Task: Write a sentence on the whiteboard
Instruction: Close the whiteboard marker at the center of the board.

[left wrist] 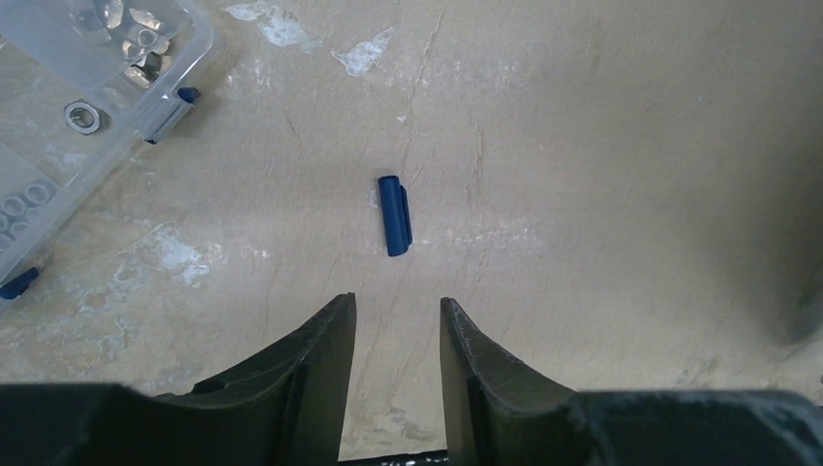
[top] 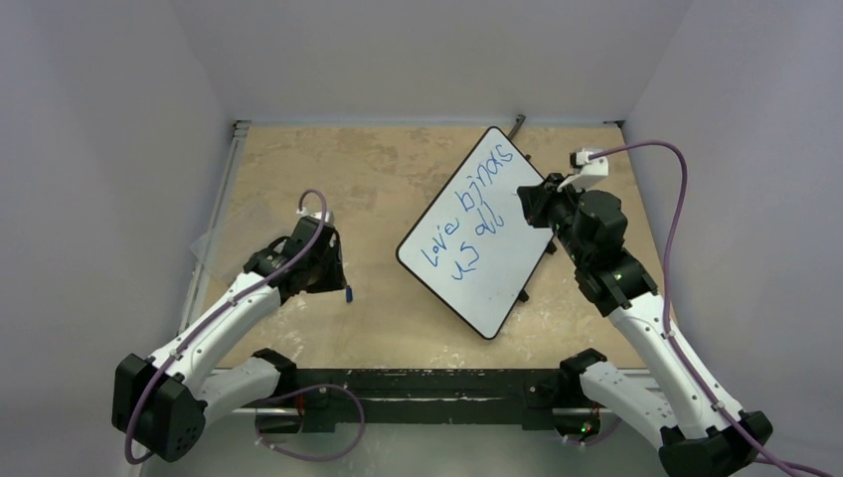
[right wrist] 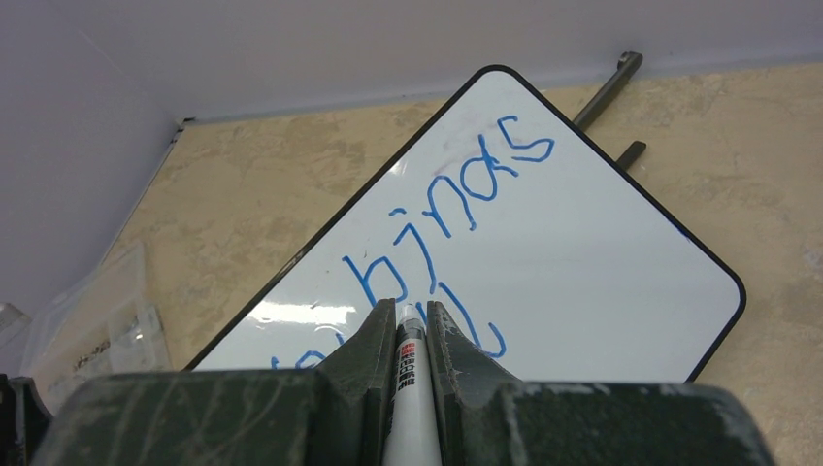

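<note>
The whiteboard (top: 497,260) lies tilted on the tan table, right of centre; it also fills the right wrist view (right wrist: 602,272). The sentence (top: 475,219) is in blue marker, two lines reading roughly "love binds us all"; "binds" and part of the lower line show in the right wrist view (right wrist: 456,199). My right gripper (top: 527,202) is at the board's right edge, shut on a white marker (right wrist: 410,388) whose tip is over the lower line. My left gripper (top: 333,273) is open and empty above the table. A blue marker cap (left wrist: 394,215) lies just ahead of it, also seen in the top view (top: 348,293).
A clear plastic box (left wrist: 68,126) with metal nuts lies at the table's left edge. A dark bar (right wrist: 607,89) sticks out behind the board's far corner. Grey walls close the table on three sides.
</note>
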